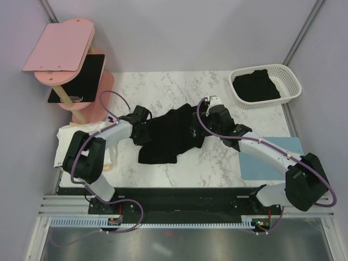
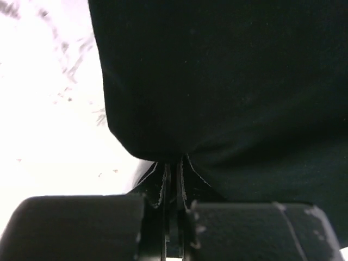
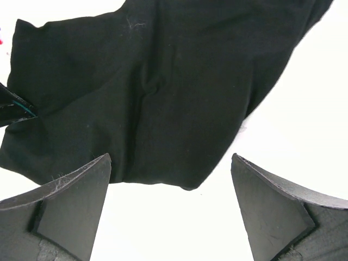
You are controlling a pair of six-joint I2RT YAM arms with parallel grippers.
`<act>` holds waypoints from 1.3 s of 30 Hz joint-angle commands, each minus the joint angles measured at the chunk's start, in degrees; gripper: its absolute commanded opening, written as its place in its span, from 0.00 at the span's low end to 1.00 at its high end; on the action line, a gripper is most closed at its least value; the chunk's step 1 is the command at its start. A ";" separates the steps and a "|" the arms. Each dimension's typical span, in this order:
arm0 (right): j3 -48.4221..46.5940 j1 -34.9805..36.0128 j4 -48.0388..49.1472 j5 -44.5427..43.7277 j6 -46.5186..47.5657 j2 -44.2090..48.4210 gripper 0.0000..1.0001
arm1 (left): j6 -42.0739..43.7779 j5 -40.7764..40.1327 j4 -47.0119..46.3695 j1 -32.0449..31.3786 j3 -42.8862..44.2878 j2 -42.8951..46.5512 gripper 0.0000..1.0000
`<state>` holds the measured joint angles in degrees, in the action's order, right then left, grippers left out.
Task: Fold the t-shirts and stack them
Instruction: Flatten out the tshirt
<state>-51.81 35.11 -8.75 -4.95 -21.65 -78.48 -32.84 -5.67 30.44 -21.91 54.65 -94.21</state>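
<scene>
Black short-sleeved soft-fabric t-shirt [image 1: 171,136] lying rumpled, middle of white marble table [image 1: 217,163]. Left gripper [image 2: 173,182] clenched on shirt's left edge; wrist cam shows fabric pinched tight between pads. Right gripper [image 3: 169,163] spread wide, nothing in it, sitting over shirt's right edge, can't tell if touching cloth. Second black t-shirt [image 1: 255,87] heaped in white plastic lattice basket [image 1: 291,81], far right corner. Pale blue flat mat [image 1: 283,147] under right arm, apart from shirt.
</scene>
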 commanded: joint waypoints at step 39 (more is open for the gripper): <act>9.80 -18.41 -3.82 -2.81 -0.41 17.04 0.98 | -1.88 -6.63 15.88 -19.75 16.72 31.98 0.02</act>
<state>-42.50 16.86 -14.61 -16.45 -24.12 -60.75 -29.91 -10.52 47.35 -41.78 76.84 -67.13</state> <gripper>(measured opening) 0.981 0.043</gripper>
